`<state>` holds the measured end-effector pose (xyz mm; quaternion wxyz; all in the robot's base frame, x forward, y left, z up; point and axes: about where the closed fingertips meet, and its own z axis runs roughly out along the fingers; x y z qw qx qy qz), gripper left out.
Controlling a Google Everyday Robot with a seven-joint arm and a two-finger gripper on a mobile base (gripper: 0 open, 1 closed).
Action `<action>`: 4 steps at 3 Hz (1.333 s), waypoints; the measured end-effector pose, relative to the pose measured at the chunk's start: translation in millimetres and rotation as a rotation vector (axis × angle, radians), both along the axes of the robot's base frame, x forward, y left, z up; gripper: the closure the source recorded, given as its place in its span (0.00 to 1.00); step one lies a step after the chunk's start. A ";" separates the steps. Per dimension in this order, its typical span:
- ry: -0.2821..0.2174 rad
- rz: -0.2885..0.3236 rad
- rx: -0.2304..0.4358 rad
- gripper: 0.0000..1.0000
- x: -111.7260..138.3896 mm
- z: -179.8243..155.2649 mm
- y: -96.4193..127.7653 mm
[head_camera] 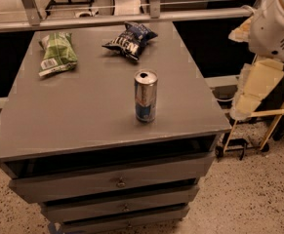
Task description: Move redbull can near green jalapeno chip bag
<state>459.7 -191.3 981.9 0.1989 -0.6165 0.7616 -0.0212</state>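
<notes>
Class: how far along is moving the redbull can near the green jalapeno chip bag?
Done: nothing yet. The redbull can stands upright toward the front of the table, apart from the green jalapeno chip bag at the back left. In hand: nothing; the gripper hangs beyond the table's right side. Left: reach, grasp, carry, set down by the bag.

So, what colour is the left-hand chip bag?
Chip bag: light green, camera view. Gripper hangs right of table.

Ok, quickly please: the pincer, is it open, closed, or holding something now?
Pincer: right of the grey table, open; the slim silver and blue drink can stands on it, ungrasped.
</notes>
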 end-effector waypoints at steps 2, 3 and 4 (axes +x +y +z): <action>-0.028 0.189 0.229 0.00 57.5 -11.4 108.7; 0.032 0.249 0.297 0.00 65.3 -27.1 152.1; 0.096 0.280 0.330 0.00 60.3 -40.3 175.5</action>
